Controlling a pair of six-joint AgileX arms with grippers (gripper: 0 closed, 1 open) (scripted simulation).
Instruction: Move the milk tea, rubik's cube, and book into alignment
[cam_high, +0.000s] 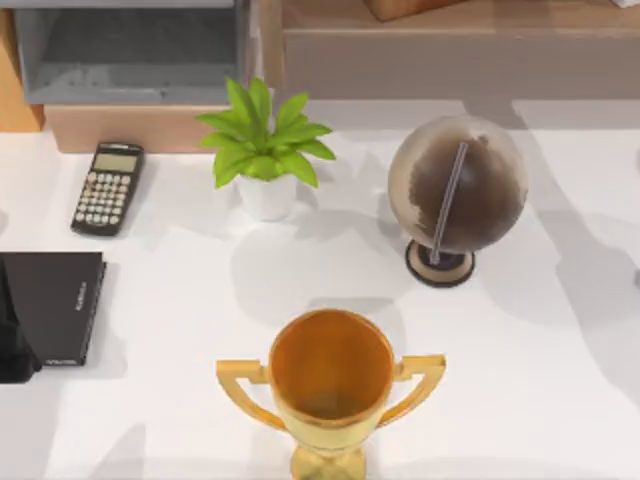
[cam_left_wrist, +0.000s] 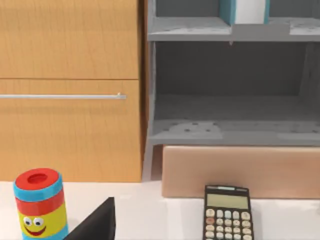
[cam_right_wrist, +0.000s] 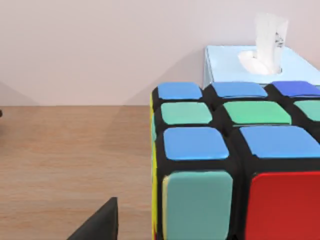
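1. Rubik's cube (cam_right_wrist: 235, 160) sits on a wooden surface (cam_right_wrist: 65, 160), very close to the right wrist camera; its upper face shows blue and green tiles, its near faces teal and red.
2. Just behind the cube stands a light-blue tissue box (cam_right_wrist: 260, 67) with a white tissue sticking up, against a plain pale wall.
3. A teal cover with white page edges, seemingly the book (cam_left_wrist: 245, 11), stands upright on the upper grey shelf (cam_left_wrist: 230, 30) in the left wrist view.
4. Below that shelf an empty grey compartment opens, with a tan box (cam_left_wrist: 240, 170) under it and a wooden drawer front (cam_left_wrist: 70, 90) beside it.
5. A black calculator (cam_high: 108, 187) lies on the white table (cam_high: 520, 380) at its left, near the tan box.
6. A black notebook (cam_high: 55, 305) lies flat at the table's left edge.
7. A potted plant (cam_high: 264, 150), a globe (cam_high: 457, 190) and a gold trophy (cam_high: 331, 385) occupy the table's middle.
8. A cylinder with a red and blue top and a smiling face (cam_left_wrist: 40, 205) stands on the table near the drawer front.
9. Whether either claw is spread or pressed together cannot be told; one dark fingertip shows at the edge of each wrist view.
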